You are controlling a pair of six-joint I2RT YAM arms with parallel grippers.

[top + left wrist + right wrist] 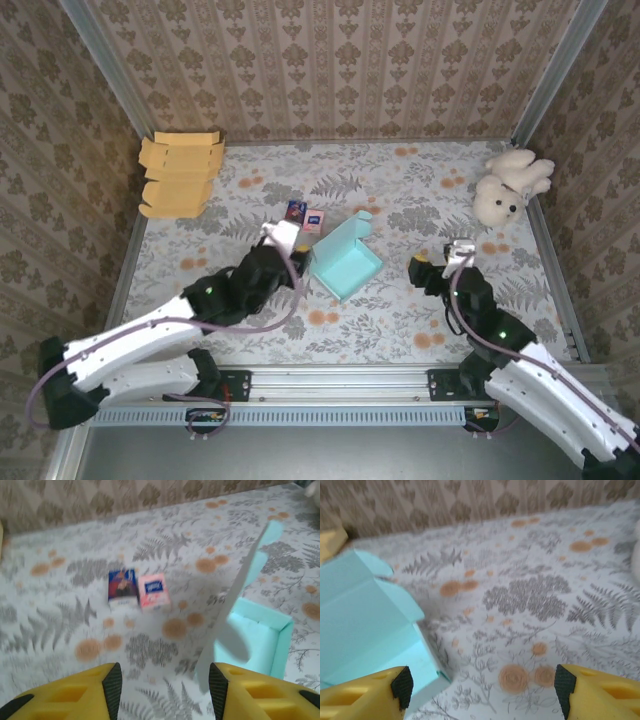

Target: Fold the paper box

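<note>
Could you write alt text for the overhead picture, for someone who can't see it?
A light blue paper box, lid up, sits on a flowered table between two robot grippers: the left gripper close beside it, the right gripper apart. Flat cardboard sheets lie back left, a plush toy back right.

free: table (420,210) right of paper box (345,265) | obstacles: two packets (313,221) behind it; plush toy (508,186) far right

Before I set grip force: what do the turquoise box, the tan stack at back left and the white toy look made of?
Turquoise box: thin paperboard with a matte finish, going by the crisp creases and thin upright lid. Tan stack: probably flat card blanks, matte, with notched flap outlines. White toy: plush fabric, with a fuzzy, soft, rounded shape.
</note>
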